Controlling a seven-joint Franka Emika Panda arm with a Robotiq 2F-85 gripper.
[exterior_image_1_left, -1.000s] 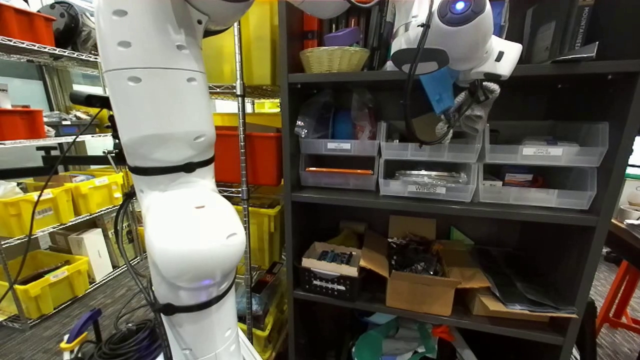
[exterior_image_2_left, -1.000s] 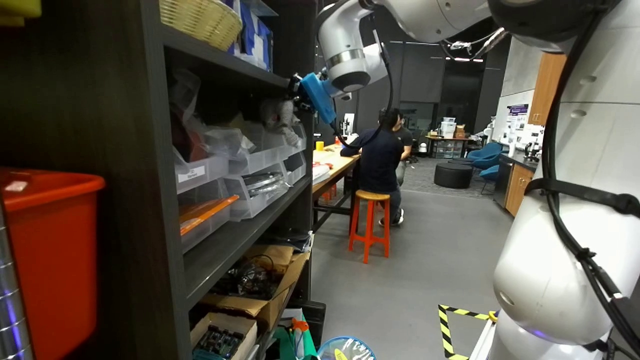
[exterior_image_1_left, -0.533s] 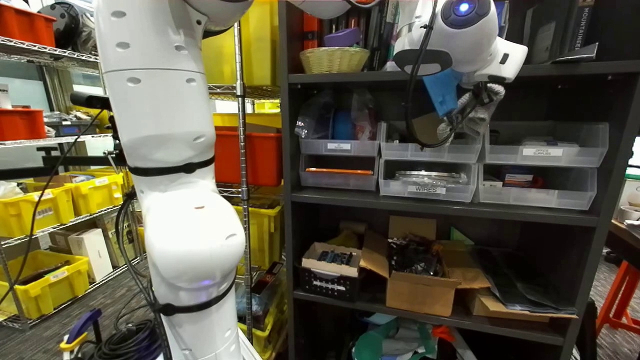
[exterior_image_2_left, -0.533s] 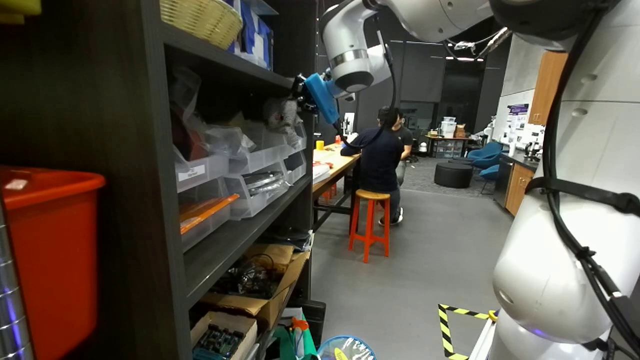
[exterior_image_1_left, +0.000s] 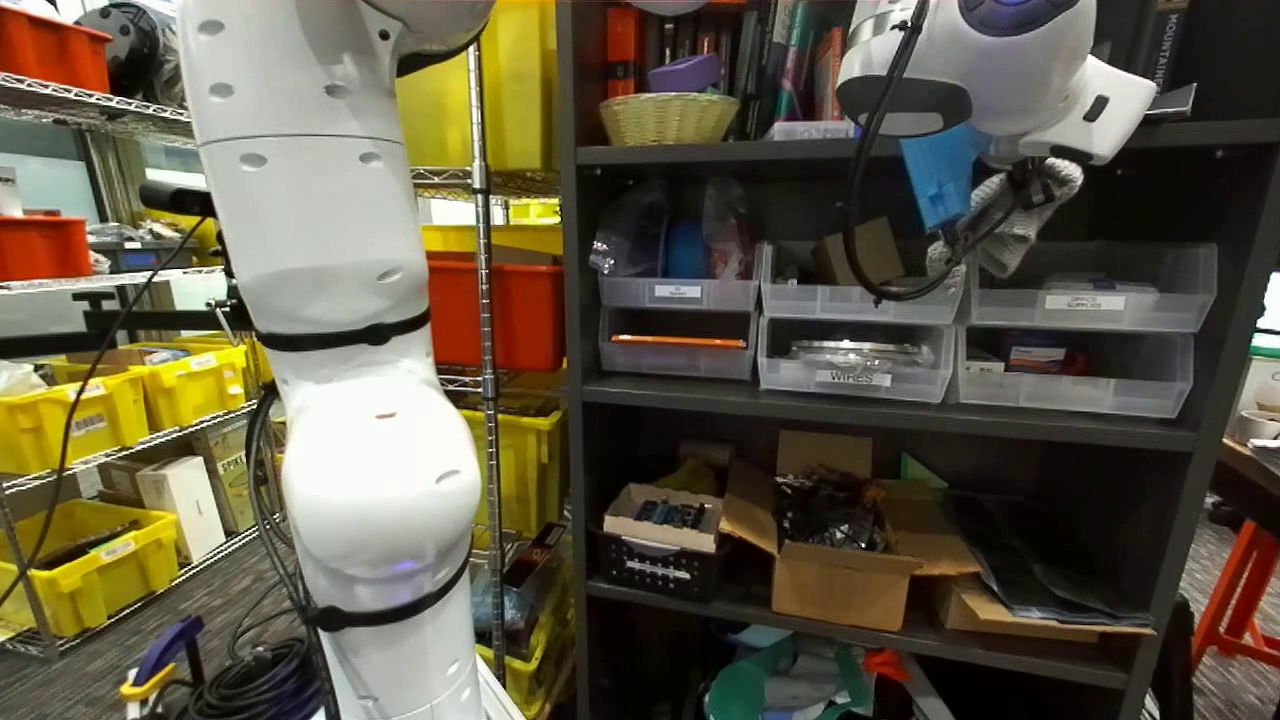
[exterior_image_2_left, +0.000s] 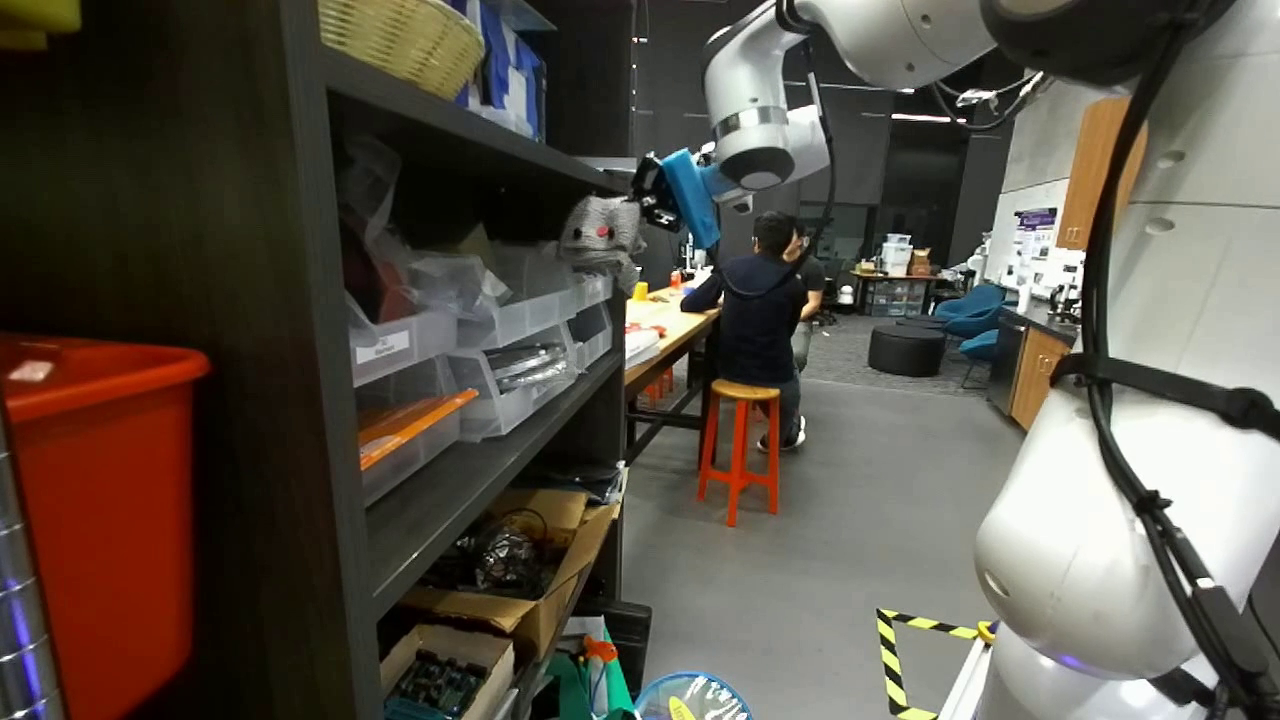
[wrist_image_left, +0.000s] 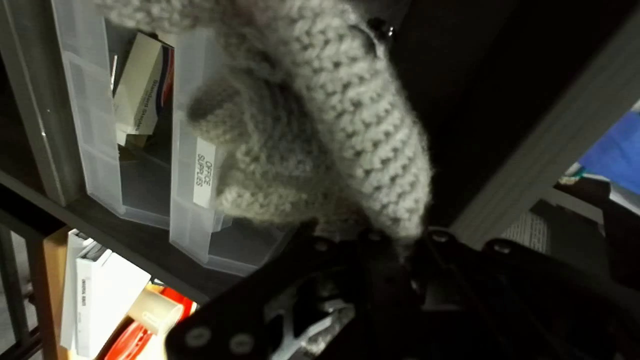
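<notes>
Arm (exterior_image_2_left: 755, 115) arched | gripper (wrist_image_left: 402, 242) facing shelf (exterior_image_2_left: 430, 520) | pinching 1 knit toy (exterior_image_2_left: 602, 232)

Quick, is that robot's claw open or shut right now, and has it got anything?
Gripper: closed, holding a gray knitted toy.
</notes>
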